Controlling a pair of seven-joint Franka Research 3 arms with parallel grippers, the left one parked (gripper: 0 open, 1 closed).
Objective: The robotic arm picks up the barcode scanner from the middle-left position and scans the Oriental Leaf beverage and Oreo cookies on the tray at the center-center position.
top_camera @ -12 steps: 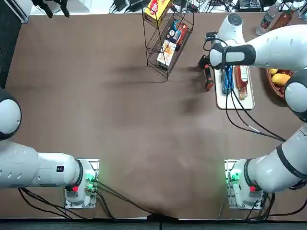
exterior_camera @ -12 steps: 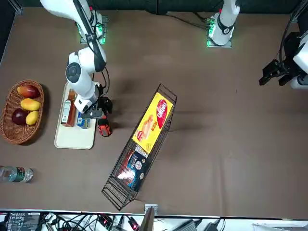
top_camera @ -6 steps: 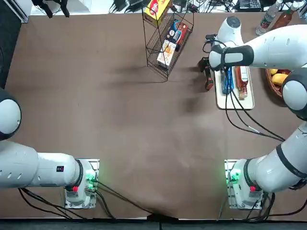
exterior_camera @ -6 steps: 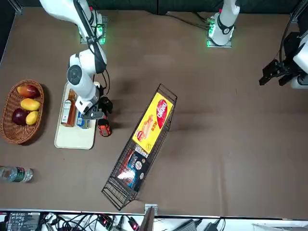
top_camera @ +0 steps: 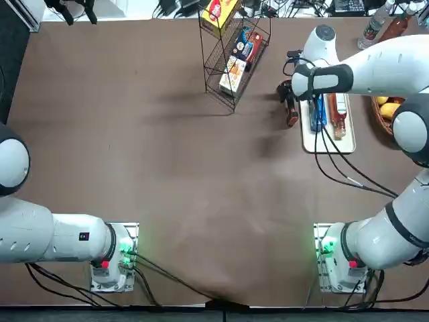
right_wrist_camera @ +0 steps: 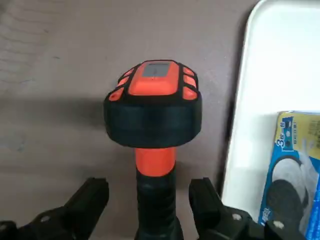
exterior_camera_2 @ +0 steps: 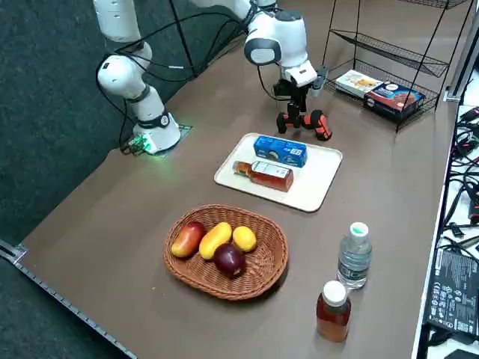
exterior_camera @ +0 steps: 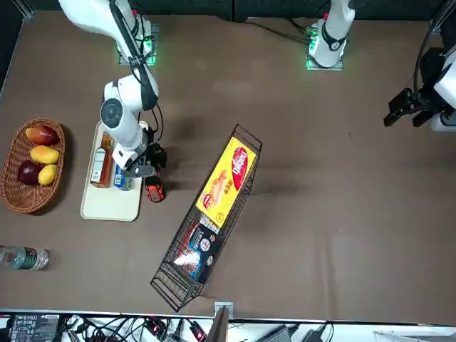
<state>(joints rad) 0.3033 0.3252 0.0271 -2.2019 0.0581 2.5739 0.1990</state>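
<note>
Black right hand (right_wrist_camera: pixel 149 183) released, gaps either side of the barcode scanner (right_wrist_camera: pixel 154 115), beside the tray (right_wrist_camera: pixel 265 70) edge

robotics lab, bolted white robot arm (exterior_camera_2: pixel 278 39), loose cables (exterior_camera: pixel 114 330) (quite tangled)

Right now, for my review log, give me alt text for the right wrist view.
The right gripper is open around the handle of the black and red-orange barcode scanner, a finger on each side. Beside it are the white tray and the blue Oreo pack.
</note>
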